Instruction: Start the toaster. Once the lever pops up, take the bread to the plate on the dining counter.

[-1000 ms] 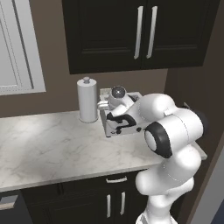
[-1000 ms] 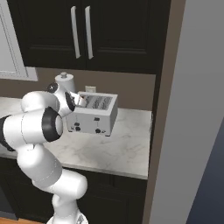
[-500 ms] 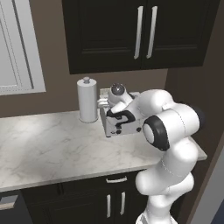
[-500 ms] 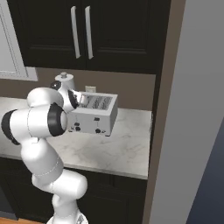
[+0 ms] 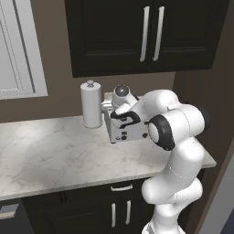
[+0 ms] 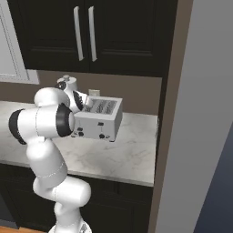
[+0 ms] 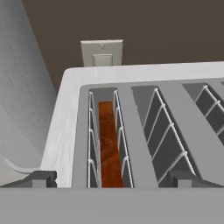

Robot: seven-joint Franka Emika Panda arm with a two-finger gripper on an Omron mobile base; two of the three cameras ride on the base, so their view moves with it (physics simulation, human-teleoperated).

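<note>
The silver-white toaster [image 5: 127, 131] stands on the marble counter by the wall, also seen as the toaster [image 6: 98, 120] from the right. My gripper [image 7: 111, 179] hangs open just above its left end, with one fingertip on each side of the outermost slot. The bread [image 7: 108, 144], an orange-brown slice, sits low inside that slot between the wire guides. Nothing is between the fingers. The toaster's front with its knobs and lever slits faces the room. The plate and the dining counter are out of view.
A white paper-towel roll [image 5: 91, 105] stands just left of the toaster. A wall outlet [image 7: 102, 53] is behind it. Dark upper cabinets [image 5: 146, 32] hang overhead. A tall grey panel [image 6: 195, 118] bounds the counter [image 5: 45, 155] on the right.
The arm's elbow has risen a little. The hand has stayed over the toaster's left end, and the jaws have stayed open.
</note>
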